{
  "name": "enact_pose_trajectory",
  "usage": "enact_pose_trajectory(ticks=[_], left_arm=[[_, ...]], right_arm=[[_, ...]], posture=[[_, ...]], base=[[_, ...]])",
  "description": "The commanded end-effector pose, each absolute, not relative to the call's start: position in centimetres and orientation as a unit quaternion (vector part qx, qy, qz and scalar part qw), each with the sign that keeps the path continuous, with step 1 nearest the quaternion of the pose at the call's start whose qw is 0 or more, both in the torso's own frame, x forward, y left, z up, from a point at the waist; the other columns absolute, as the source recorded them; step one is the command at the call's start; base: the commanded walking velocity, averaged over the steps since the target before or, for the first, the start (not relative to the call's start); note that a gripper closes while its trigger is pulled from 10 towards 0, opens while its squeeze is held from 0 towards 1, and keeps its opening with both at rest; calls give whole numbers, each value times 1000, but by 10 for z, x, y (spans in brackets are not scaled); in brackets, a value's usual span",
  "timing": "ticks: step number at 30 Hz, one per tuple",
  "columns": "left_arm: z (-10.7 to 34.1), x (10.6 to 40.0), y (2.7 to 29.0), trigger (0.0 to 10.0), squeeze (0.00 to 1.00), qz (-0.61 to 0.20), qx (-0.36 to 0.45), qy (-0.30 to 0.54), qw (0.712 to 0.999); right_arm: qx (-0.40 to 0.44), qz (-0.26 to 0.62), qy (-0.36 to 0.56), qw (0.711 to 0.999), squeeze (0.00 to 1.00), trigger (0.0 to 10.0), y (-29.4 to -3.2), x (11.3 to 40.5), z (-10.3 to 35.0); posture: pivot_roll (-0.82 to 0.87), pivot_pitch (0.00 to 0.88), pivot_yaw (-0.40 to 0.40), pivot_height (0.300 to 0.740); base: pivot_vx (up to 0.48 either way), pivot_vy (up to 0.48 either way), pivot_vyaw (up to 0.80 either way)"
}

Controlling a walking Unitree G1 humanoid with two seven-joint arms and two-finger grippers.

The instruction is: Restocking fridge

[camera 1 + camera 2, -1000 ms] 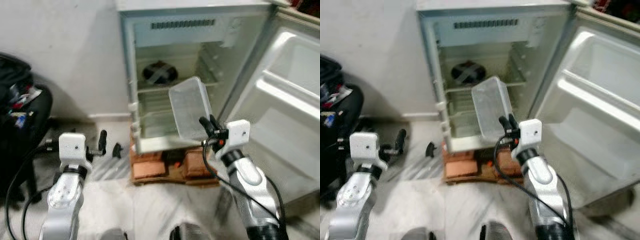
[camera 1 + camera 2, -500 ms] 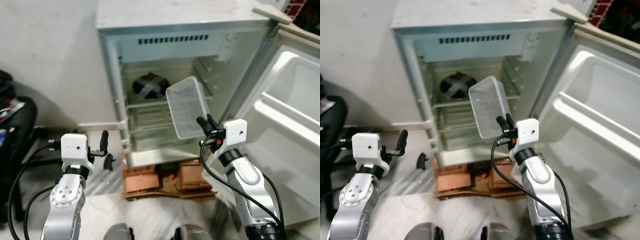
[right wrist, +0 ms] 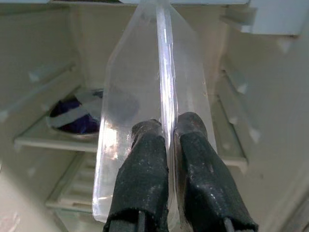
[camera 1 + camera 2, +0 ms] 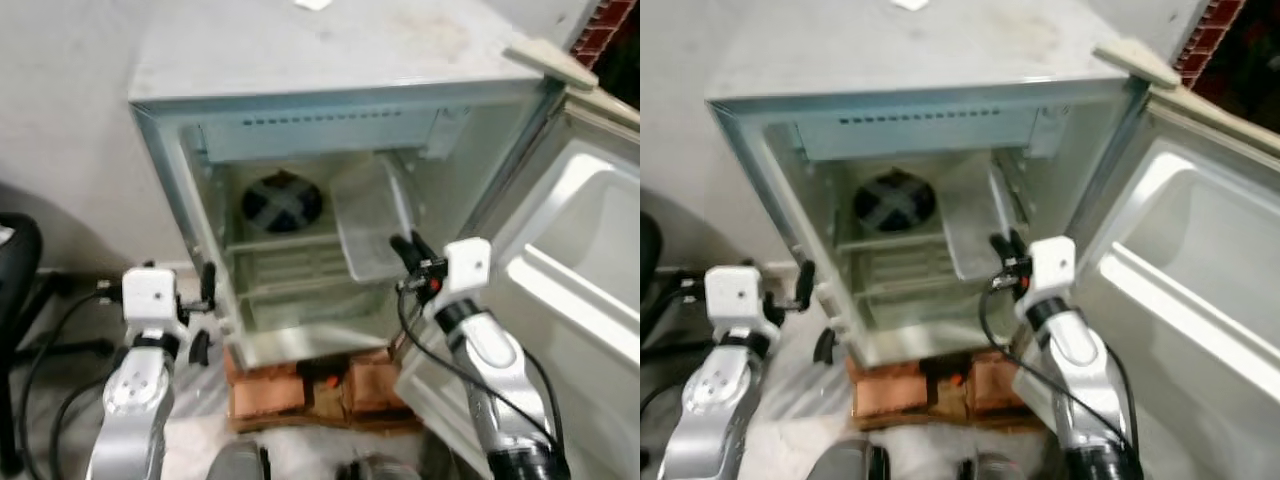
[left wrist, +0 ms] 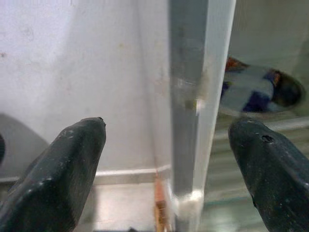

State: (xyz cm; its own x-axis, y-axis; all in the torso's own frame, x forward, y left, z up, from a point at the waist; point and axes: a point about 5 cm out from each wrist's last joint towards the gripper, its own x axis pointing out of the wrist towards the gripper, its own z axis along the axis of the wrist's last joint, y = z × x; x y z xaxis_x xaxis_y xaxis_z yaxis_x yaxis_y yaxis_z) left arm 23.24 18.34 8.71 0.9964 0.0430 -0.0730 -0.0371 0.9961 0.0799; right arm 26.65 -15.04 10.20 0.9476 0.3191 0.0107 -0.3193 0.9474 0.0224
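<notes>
The fridge [image 4: 300, 110] stands open on a base of red bricks [image 4: 300, 385], its door [image 4: 560, 290] swung wide to the robot's right. The right arm is raised and bent at the elbow, forearm angled up and forward, so the right gripper [image 4: 405, 250] sits at the front of the fridge's opening near its right wall. Its 2 fingers [image 3: 145, 179] are pinched together on the rim of a clear plastic container [image 4: 370, 225], with only the thin wall of the container between them. The container is tilted, its far end reaching up and into the cavity above the wire shelf [image 4: 290, 265], on the right side of the compartment. A round dish with a dark blue and white pattern [image 4: 282, 200] sits at the back left of the upper shelf.

The left arm is held up at about the same height, forearm nearly vertical, with the left gripper [image 5: 169, 159] at the fridge's left front edge. Its 2 fingers [image 5: 72, 164] are spread wide, one on either side of the grey door frame [image 5: 188, 96], gripping nothing.
</notes>
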Motion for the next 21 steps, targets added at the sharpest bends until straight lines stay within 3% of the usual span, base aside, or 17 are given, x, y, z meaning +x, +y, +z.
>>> enact_pose_trajectory(ticks=[1, 12, 21], left_arm=[[88, 232, 180, 10000, 0, 22, 42, 37, 998], [83, 224, 177, 10000, 0, 1, 22, 66, 998], [76, 215, 167, 10000, 0, -55, 31, 98, 993]], right_arm=[[5, 151, -2, 988, 0, 10000, -159, 265, 101], [7, 150, 5, 989, 0, 10000, -156, 269, 98], [18, 93, 30, 995, 0, 10000, -160, 285, 93]], posture=[[61, 73, -35, 740], [80, 77, -36, 740], [104, 95, -41, 740]], base=[[0, 0, 0], [0, 0, 691], [0, 0, 0]])
